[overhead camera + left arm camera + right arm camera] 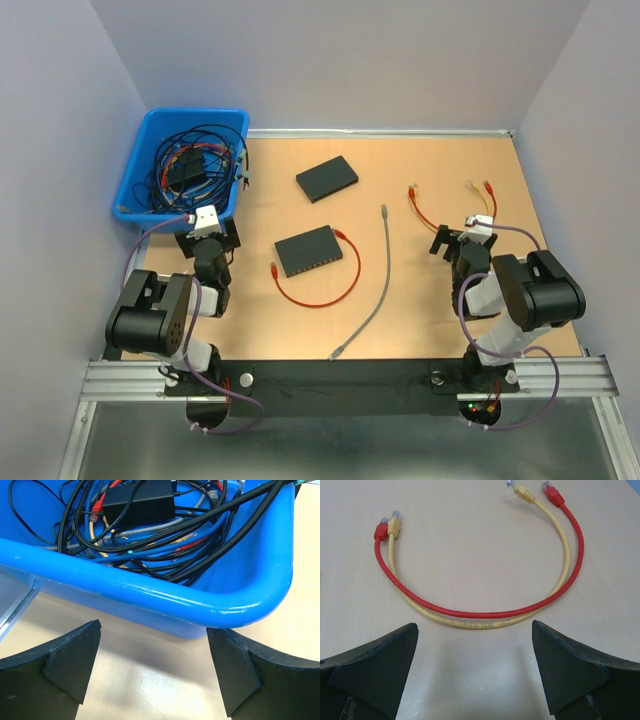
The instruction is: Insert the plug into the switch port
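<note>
Nothing is done yet, I judge: my left pincer [152, 667] and right pincer [475, 672] both stand wide apart, empty. The switch [308, 250] lies on the desk [420, 300] with a red cable [335, 296] looped beside it, its plug [275, 269] seemingly loose near the front edge; grasping and seating it remain

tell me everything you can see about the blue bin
The blue bin is a glossy, plastic-looking rectangular tub with rounded corners and a thick rolled rim. It sits upright at the far left corner of the table. It holds a tangle of black, blue, grey, red and yellowish cables and a black adapter box. The open left gripper faces its near corner, seemingly just short of touching it.
</note>
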Controlling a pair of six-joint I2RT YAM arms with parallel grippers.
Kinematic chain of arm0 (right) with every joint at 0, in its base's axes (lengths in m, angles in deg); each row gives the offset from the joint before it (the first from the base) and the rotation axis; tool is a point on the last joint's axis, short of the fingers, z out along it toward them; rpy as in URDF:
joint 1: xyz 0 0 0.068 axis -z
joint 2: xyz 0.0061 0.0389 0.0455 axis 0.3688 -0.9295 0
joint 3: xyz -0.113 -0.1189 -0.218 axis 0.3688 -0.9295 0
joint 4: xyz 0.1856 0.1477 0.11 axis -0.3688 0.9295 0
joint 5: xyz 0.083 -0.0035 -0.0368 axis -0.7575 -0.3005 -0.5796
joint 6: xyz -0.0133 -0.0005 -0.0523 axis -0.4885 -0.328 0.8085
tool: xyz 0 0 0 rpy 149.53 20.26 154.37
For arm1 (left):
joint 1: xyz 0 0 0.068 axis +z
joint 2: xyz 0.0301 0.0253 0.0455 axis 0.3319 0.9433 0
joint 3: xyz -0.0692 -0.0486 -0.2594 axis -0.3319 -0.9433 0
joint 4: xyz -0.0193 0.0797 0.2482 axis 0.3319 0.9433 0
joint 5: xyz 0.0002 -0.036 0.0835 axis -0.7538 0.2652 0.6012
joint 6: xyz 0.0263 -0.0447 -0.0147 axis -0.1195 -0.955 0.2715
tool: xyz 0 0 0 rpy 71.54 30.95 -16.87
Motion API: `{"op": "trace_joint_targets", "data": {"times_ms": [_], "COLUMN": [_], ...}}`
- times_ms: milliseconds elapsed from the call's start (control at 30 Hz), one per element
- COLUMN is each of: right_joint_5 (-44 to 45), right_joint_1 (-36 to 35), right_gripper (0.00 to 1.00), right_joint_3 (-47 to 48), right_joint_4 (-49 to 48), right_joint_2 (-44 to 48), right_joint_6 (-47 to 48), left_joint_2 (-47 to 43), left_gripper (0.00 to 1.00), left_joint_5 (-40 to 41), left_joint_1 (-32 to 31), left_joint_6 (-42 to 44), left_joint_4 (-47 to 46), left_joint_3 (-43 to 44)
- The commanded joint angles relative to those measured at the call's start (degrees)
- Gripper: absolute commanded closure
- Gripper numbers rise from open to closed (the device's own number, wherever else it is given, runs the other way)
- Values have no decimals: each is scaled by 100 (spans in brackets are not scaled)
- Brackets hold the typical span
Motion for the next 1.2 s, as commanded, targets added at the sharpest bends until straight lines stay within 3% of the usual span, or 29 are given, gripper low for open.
{"op": "trace_joint_targets", "data": {"times_ms": [0,767,867,967,1100,1167], "right_joint_5": [6,261,639,342,-1761,-1813], "right_joint_1": [33,33,24,24,33,33], "right_gripper": [0,0,0,0,0,0], "right_joint_3": [57,48,608,1066,1901,2026], "right_joint_4": [-664,-533,914,1988,3689,4029], "right_joint_2": [83,408,1134,2030,3105,3300], "right_joint_6": [-3,-47,-179,-336,-1669,-2600], "left_joint_2": [-101,-92,-101,-92,-101,-101], "left_gripper": [1,1,1,1,1,1], "left_joint_5": [108,100,100,100,108,108], "left_joint_1": [12,12,12,12,12,12], "left_joint_6": [66,67,67,67,58,67], "left_joint_4": [-1930,-1930,-1930,-1930,-1921,-1930], "left_joint_3": [-8,1,-8,1,-8,1]}}
